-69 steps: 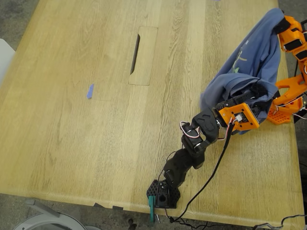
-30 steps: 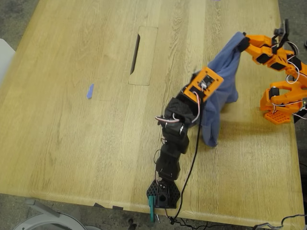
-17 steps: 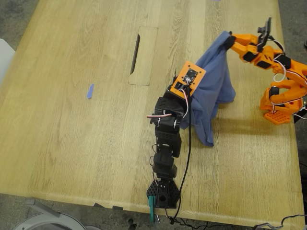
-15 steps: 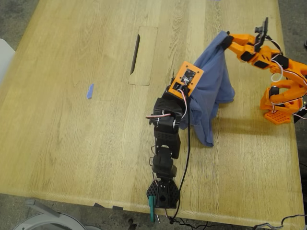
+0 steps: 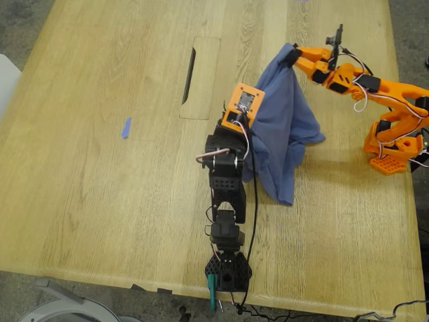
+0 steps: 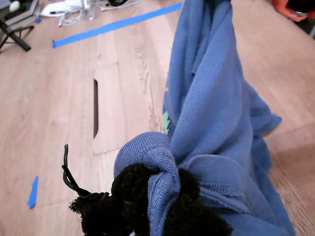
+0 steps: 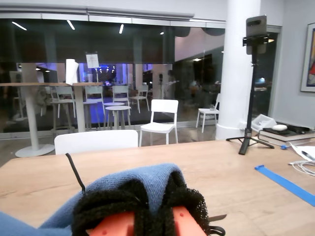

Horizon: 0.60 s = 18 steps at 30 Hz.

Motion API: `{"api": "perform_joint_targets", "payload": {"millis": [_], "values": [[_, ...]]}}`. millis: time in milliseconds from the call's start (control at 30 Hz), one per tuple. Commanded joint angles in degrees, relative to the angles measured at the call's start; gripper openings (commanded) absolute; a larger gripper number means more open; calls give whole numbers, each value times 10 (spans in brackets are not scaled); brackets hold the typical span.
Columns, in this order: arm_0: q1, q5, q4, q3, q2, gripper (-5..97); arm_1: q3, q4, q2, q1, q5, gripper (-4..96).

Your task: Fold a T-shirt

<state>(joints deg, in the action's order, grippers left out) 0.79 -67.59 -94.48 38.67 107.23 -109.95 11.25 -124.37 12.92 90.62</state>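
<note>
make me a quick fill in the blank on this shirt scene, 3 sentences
1. Both pincers are shut on the ____ T-shirt.
2. My first pincer and my second pincer hold the cloth ____ the table, with only its lower end reaching the wood.
3. A small blue scrap lies toward the exterior view's ____ side.

Missing words: blue; above; left

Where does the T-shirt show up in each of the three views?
Exterior view: the T-shirt hangs between the two arms, toward the exterior view's right, its lower end on the table.
First wrist view: it fills the frame's near side, bunched in my first gripper.
Second wrist view: only a blue fold shows over my second gripper.
Shared landmark: the slot in the table.
</note>
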Motion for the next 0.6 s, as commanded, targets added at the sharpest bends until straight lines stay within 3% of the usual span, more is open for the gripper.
{"api": "perform_joint_targets", "payload": {"millis": [0, 167, 567], "values": [[-18, 3, 88, 104, 121, -1, 75, 18, 15, 25, -4, 0], [-31, 0, 192, 227, 168, -1, 114, 25, 63, 41, -4, 0], [-103, -2, 323, 316, 171, -1, 218, 20, 214, 85, -6, 0]]}}
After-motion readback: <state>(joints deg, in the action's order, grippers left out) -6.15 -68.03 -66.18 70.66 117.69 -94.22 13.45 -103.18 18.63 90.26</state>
